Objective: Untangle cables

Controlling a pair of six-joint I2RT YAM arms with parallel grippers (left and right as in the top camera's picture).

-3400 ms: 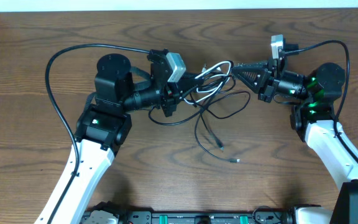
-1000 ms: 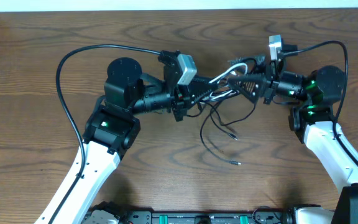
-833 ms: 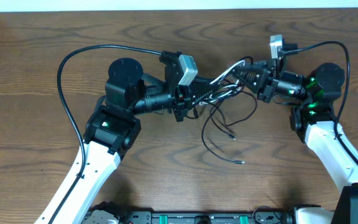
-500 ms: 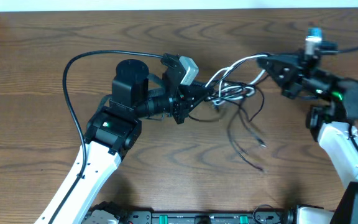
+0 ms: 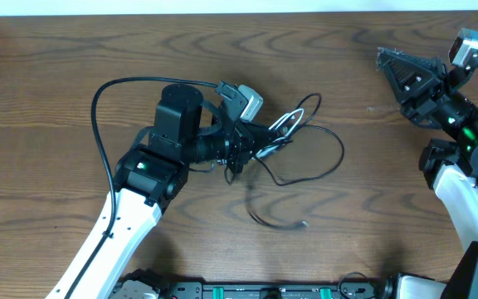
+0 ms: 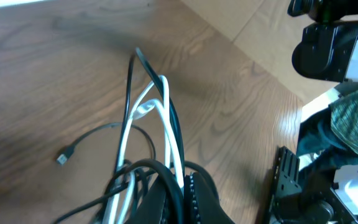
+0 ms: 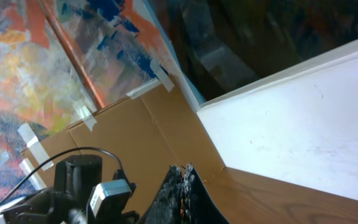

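Just right of centre in the overhead view, my left gripper is held well above the wooden table, its jaws clamped on the cables. From that grip the bundle spreads to the right. A white cord makes a small loop just past my fingertips, beside a narrow black loop that reaches toward the upper right. A wider black loop sweeps out to the right and comes back under my wrist. One more black strand drops toward the lower middle of the frame and ends in a small plug hanging above the wood.

My left wrist camera has the fingers at the bottom edge. The white cord runs doubled up the middle with black strands beside it and across it. A single plug end hangs above the table at the left.

My right gripper is in the upper right corner of the overhead view, well apart from the cables. Its jaws are pressed together, tip to tip.
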